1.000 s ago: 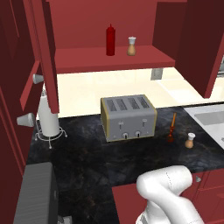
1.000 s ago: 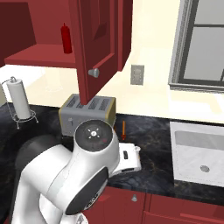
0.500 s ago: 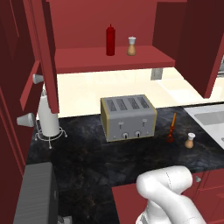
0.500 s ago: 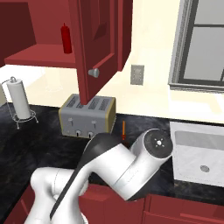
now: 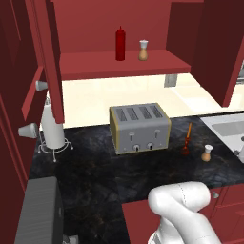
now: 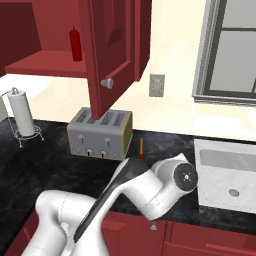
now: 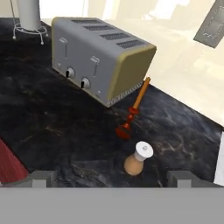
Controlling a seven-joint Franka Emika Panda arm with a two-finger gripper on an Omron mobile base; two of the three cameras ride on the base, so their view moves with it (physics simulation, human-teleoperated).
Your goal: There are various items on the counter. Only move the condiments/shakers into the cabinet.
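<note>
The red squeeze bottle (image 5: 120,44) (image 6: 75,44) and one tan shaker (image 5: 143,50) stand on the cabinet shelf (image 5: 90,66). A second tan shaker (image 5: 207,153) (image 7: 137,159) with a pale top stands upright on the black counter (image 5: 95,167), right of the grey toaster (image 5: 139,127) (image 7: 98,57). A thin orange candle in a red candlestick stands between them. My gripper (image 7: 111,179) is open, low over the counter. Its fingertips (image 7: 41,178) stand wide apart, and the shaker sits just ahead of the gap, untouched.
A paper towel holder (image 5: 52,128) (image 6: 20,118) stands at the counter's left end. The sink (image 5: 228,128) (image 6: 230,172) lies to the right. An open cabinet door (image 6: 112,50) hangs above the toaster (image 6: 101,133). My white arm (image 6: 145,192) reaches over the counter's front edge.
In the right base view my arm has swung from the left-centre to the right, toward the sink side. Bottle, shakers, candle and toaster have stayed put.
</note>
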